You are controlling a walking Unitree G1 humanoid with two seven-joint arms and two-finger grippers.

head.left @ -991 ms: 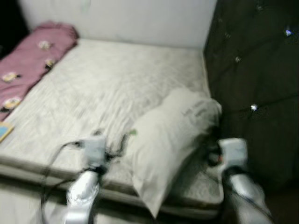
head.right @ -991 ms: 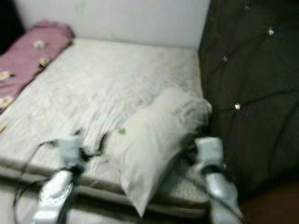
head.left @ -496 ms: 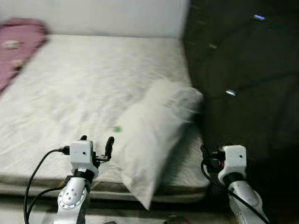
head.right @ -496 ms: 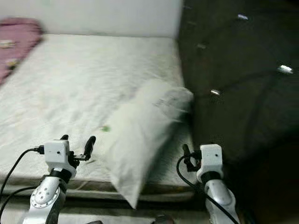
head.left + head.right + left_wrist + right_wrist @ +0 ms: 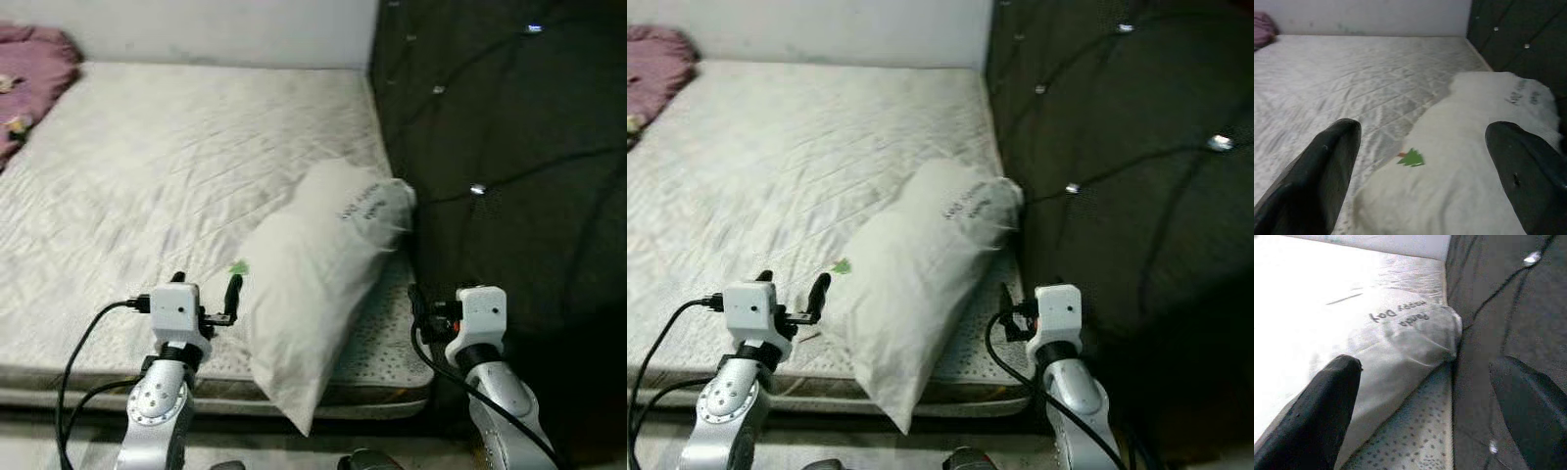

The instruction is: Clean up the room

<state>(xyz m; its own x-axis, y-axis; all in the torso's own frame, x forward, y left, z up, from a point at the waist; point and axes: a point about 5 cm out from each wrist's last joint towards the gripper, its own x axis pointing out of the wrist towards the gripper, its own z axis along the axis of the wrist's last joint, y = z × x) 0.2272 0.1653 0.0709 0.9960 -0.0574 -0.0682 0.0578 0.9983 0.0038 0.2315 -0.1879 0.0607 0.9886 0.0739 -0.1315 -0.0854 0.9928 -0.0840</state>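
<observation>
Left gripper [image 5: 1422,171] — fingers wide apart, holding nothing, just short of the white pillow [image 5: 313,274]. Right gripper [image 5: 1425,416] likewise spread wide, empty — beside the pillow's corner.

You have a white quilted cloth mattress [image 5: 176,157], matt, with stitched lines; its near edge looks like dotted fabric. On it lies a white soft cloth pillow [image 5: 313,264], smooth and slightly sheeny, with dark printed lettering and a small green tree-shaped tag [image 5: 1411,158]. The dark tufted padded headboard [image 5: 500,147] carries glossy, glinting buttons. A crumpled pink cloth blanket [image 5: 29,59] looks matt. Both arms look like shiny silver metal, with matt black fingers [image 5: 1317,181].
</observation>
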